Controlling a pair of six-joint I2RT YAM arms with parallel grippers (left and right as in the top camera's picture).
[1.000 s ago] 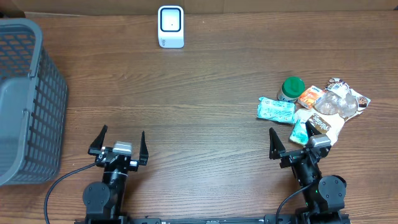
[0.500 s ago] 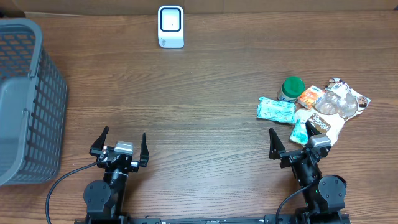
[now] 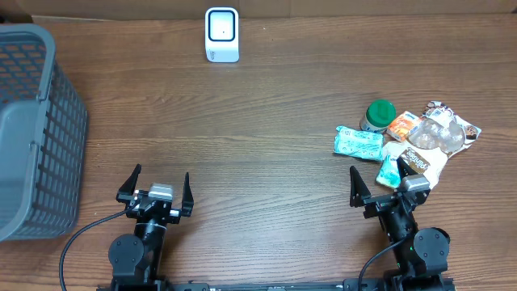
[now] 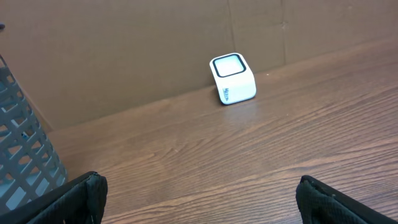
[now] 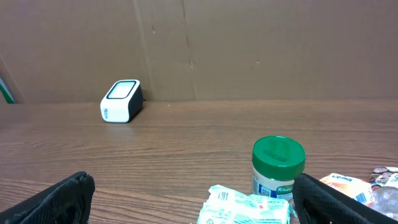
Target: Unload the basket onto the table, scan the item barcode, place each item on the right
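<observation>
The white barcode scanner [image 3: 222, 34] stands at the far edge of the table, also seen in the left wrist view as the scanner [image 4: 233, 78] and in the right wrist view as the scanner [image 5: 120, 101]. A heap of items lies at the right: a teal packet [image 3: 359, 142] [image 5: 249, 206], a green-lidded jar [image 3: 379, 115] [image 5: 278, 166], an orange packet [image 3: 404, 126] and clear bags [image 3: 443, 133]. My left gripper [image 3: 154, 187] is open over bare wood near the front. My right gripper [image 3: 380, 183] is open just in front of the heap, holding nothing.
A grey plastic basket [image 3: 32, 129] fills the left side of the table. A brown cardboard wall [image 5: 249, 43] runs behind the far edge. Bare wood lies between the two arms and the scanner.
</observation>
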